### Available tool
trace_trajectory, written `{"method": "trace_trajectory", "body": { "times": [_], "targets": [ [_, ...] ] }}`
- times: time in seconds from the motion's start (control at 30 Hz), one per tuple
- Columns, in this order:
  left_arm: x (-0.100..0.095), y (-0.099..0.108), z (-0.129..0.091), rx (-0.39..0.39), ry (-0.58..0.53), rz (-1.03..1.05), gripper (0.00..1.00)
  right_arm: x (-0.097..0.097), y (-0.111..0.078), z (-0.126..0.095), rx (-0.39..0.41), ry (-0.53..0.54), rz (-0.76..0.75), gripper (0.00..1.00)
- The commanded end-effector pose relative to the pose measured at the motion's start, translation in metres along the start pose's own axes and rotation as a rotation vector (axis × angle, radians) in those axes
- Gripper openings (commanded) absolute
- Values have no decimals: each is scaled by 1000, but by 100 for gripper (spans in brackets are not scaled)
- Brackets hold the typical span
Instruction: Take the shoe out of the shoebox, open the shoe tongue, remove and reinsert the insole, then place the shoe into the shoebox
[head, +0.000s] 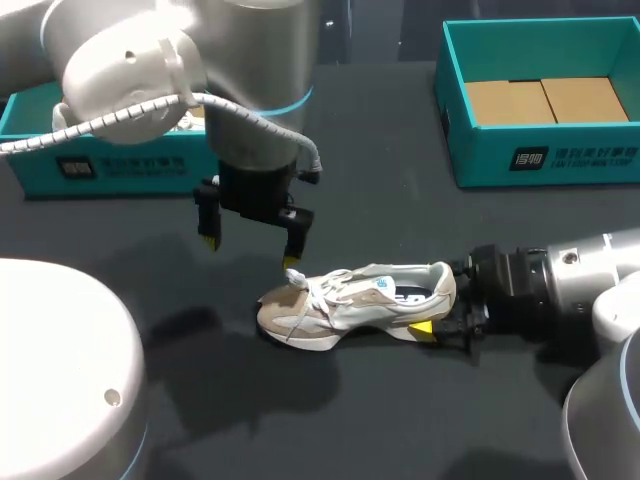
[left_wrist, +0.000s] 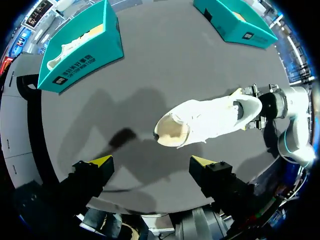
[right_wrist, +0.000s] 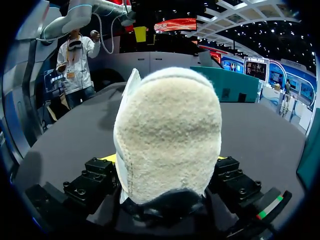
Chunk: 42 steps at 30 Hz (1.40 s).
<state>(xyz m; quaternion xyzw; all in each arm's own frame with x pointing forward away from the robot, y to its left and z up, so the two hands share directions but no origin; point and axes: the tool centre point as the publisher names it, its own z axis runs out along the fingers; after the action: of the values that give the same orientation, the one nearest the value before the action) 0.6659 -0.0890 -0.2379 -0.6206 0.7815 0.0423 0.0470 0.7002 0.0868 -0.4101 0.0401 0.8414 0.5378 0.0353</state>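
A beige and white shoe (head: 345, 300) lies on its sole on the dark table, toe toward my left arm. My right gripper (head: 438, 300) comes in low from the right and is shut on the shoe's heel. In the right wrist view the fuzzy heel (right_wrist: 167, 120) fills the space between its fingers (right_wrist: 95, 175). My left gripper (head: 250, 250) hangs open well above the table, just left of the toe, holding nothing. From the left wrist view the shoe (left_wrist: 205, 120) lies ahead of the open left gripper (left_wrist: 150, 161), its toe nearest.
A teal shoebox (head: 100, 165) with another white shoe (left_wrist: 70, 47) inside stands at the back left. A second teal box (head: 540, 155) lined with brown cardboard stands at the back right. My left arm's white base (head: 60, 370) fills the front left corner.
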Motion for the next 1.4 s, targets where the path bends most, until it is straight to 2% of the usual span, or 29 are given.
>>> {"method": "trace_trajectory", "body": {
  "times": [0.03, 0.2, 0.4, 0.57, 0.63, 1.07, 1.13, 1.4],
  "targets": [
    [7, 1, -2, 2, -43, 0, 100, 0, -1, 1, 4, 1, 0, 0],
    [7, 1, -2, 2, -43, 0, 100, 0, -1, 1, 4, 1, 0, 0],
    [36, 3, 11, 28, -71, -45, 100, 0, -1, 1, 4, 1, 0, 0],
    [56, 1, 13, 45, -42, -66, 100, 0, -1, 1, 4, 1, 0, 0],
    [66, -1, 13, 75, -16, -69, 100, 0, -1, 1, 4, 1, 0, 0],
    [66, -1, 13, 75, -16, -69, 100, 0, -1, 1, 4, 1, 0, 0],
    [75, -7, 18, 23, -5, -63, 100, 0, -1, 1, 4, 1, 0, 0],
    [103, -31, 27, -69, 29, -140, 100, 0, -1, 1, 4, 1, 0, 0]
  ]
}}
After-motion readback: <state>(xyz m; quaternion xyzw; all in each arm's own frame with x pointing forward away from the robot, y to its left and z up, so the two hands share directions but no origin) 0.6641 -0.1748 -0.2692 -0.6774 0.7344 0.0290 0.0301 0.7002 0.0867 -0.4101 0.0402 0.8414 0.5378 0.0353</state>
